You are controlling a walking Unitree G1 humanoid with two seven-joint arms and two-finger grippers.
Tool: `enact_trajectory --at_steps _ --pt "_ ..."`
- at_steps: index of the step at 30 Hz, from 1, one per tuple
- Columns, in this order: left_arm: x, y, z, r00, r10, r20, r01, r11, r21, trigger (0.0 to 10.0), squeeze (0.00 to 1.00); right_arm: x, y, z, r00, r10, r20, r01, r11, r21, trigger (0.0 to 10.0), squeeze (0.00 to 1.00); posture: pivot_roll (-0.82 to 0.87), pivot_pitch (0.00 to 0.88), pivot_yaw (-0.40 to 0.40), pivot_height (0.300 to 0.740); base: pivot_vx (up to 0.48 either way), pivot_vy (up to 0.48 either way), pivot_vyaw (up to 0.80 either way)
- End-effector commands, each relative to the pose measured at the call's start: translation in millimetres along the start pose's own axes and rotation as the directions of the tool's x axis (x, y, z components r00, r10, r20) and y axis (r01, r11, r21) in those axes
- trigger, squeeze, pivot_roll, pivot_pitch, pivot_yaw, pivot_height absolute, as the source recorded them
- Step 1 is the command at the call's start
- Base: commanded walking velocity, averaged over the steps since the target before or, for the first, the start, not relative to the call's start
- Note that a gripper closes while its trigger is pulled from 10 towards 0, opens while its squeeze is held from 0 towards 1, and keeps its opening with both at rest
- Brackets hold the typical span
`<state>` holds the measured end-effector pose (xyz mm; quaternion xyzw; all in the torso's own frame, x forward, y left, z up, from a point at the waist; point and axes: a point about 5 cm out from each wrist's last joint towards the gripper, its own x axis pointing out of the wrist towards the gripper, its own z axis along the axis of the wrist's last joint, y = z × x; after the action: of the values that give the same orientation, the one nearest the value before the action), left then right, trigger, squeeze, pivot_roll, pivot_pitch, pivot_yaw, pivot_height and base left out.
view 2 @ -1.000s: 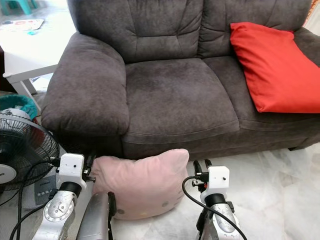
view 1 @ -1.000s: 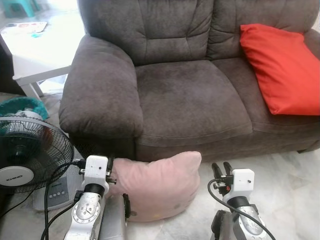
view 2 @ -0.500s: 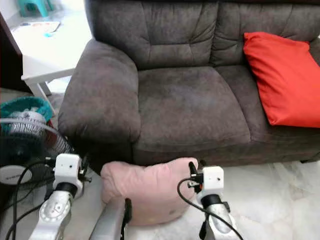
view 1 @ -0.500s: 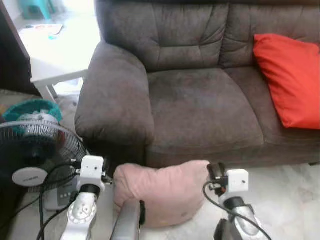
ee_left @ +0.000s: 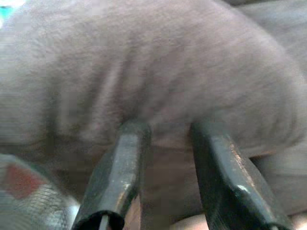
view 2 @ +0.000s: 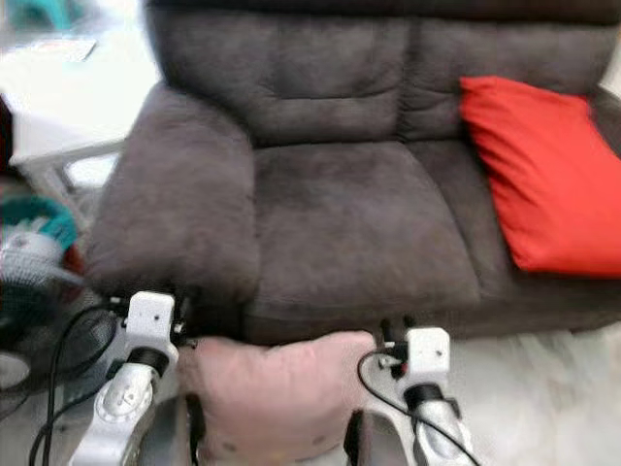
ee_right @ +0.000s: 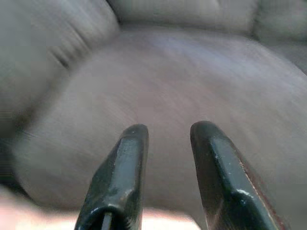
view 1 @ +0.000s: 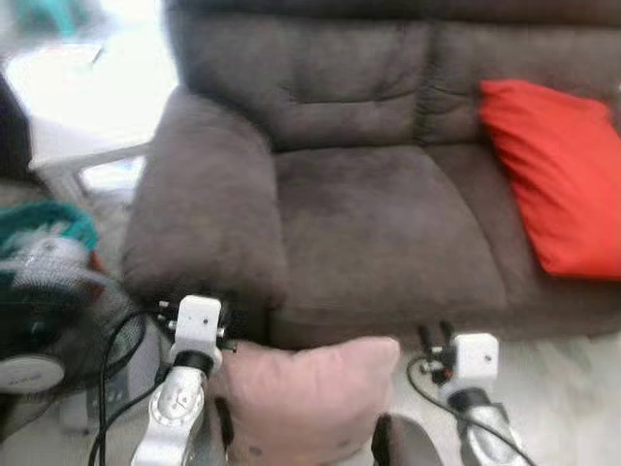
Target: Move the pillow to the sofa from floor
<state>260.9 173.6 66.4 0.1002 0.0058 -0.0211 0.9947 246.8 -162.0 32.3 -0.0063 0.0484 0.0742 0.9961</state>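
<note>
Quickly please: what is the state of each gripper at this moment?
Left gripper: open, holding nothing, beside the pink pillow.
Right gripper: open, holding nothing, on the pillow's other side.

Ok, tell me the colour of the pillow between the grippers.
Pale pink pillow, clearest in the right eye view.
</note>
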Motion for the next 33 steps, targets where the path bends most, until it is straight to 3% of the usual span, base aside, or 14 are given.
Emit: enact_trajectory --at_steps 1,4,5,13,17,18,19,20,21,22,24,27,31,33 --pt "-0.3 -2.8 -7 0.999 -0.001 -0.041 0.0 1.0 -0.03 10.0 0.0 -9.8 -12.7 -8 0.998 -0.033 -0.046 0.033 0.999 -0.02 10.0 0.0 0.07 0.056 -0.052 0.494 0.0 0.0 0.8" --pt "-1.6 -7.5 -14 0.996 -0.038 -0.085 0.037 0.999 -0.019 10.0 0.0 -11.6 -13.1 -12 0.998 -0.028 -0.062 0.026 0.999 -0.032 10.0 0.0 0.07 0.055 -0.051 0.494 0.0 0.0 0.72" --pt "-3.4 -9.7 -24 0.988 -0.056 -0.142 0.054 0.998 -0.016 10.0 0.0 -12.2 -13.6 -13 0.997 -0.027 -0.067 0.025 0.999 -0.034 10.0 0.0 0.07 0.056 -0.051 0.494 0.0 0.0 0.42" --pt "-5.9 -3.9 -42 0.97 -0.033 -0.241 0.009 0.995 -0.103 10.0 0.0 -13.1 -23.3 -25 0.993 -0.047 -0.108 0.044 0.999 -0.031 10.0 0.0 0.06 0.054 -0.052 0.494 0.0 0.0 0.0" --pt "0.0 0.2 -50 0.954 -0.054 -0.294 0.001 0.984 -0.18 10.0 0.0 -12.0 -24.6 -25 0.994 -0.05 -0.101 0.047 0.998 -0.031 10.0 0.0 0.05 0.056 -0.053 0.494 0.0 0.0 0.0" --pt "5.8 7.4 -51 0.945 -0.037 -0.324 -0.034 0.977 -0.211 10.0 0.0 -11.2 -25.0 -24 0.994 -0.051 -0.094 0.048 0.998 -0.035 10.0 0.0 0.04 0.058 -0.056 0.494 0.0 0.0 0.0" --pt "12.9 15.1 -53 0.934 -0.028 -0.356 -0.082 0.953 -0.291 10.0 0.0 -9.5 -26.5 -22 0.995 -0.058 -0.081 0.056 0.998 -0.03 10.0 0.0 0.04 0.062 -0.057 0.494 0.0 0.0 0.0" --pt "12.9 15.1 -53 0.934 -0.028 -0.356 -0.082 0.953 -0.291 10.0 0.0 -9.5 -26.5 -22 0.995 -0.058 -0.081 0.056 0.998 -0.03 10.0 0.0 0.04 0.062 -0.057 0.494 0.0 0.0 0.0" --pt "18.5 18.3 -54 0.922 -0.05 -0.385 -0.068 0.955 -0.287 10.0 0.31 -7.9 -28.0 -19 0.995 -0.063 -0.071 0.061 0.998 -0.024 10.0 0.0 0.05 0.067 -0.06 0.494 0.0 0.0 0.0" --pt "20.3 17.9 -54 0.918 -0.069 -0.39 -0.039 0.964 -0.263 10.0 1.0 -7.4 -28.1 -19 0.996 -0.062 -0.07 0.061 0.998 -0.023 10.0 0.0 0.04 0.072 -0.062 0.494 0.0 0.0 0.0" --pt "22.2 16.1 -55 0.914 -0.099 -0.393 0.001 0.971 -0.241 10.0 1.0 -6.6 -27.8 -18 0.996 -0.058 -0.069 0.056 0.998 -0.027 10.0 0.0 0.04 0.076 -0.065 0.494 0.0 0.0 0.0" --pt "25.3 7.5 -63 0.874 -0.19 -0.447 0.113 0.975 -0.193 10.0 1.0 -3.8 -27.1 -15 0.997 -0.052 -0.058 0.05 0.998 -0.031 10.0 0.0 0.02 0.094 -0.071 0.494 0.0 0.0 0.0" --pt "27.0 -2.2 -66 0.847 -0.262 -0.463 0.165 0.957 -0.239 10.0 1.0 -6.2 -30.0 -13 0.997 -0.053 -0.047 0.052 0.998 -0.035 10.0 0.0 0.0 0.118 -0.079 0.494 0.0 0.0 0.0" --pt "23.5 -5.9 -73 0.823 -0.275 -0.498 0.193 0.958 -0.21 10.0 1.0 -10.5 -33.5 -11 0.997 -0.06 -0.043 0.058 0.997 -0.043 10.0 0.0 -0.02 0.138 -0.085 0.494 0.0 0.0 0.0"
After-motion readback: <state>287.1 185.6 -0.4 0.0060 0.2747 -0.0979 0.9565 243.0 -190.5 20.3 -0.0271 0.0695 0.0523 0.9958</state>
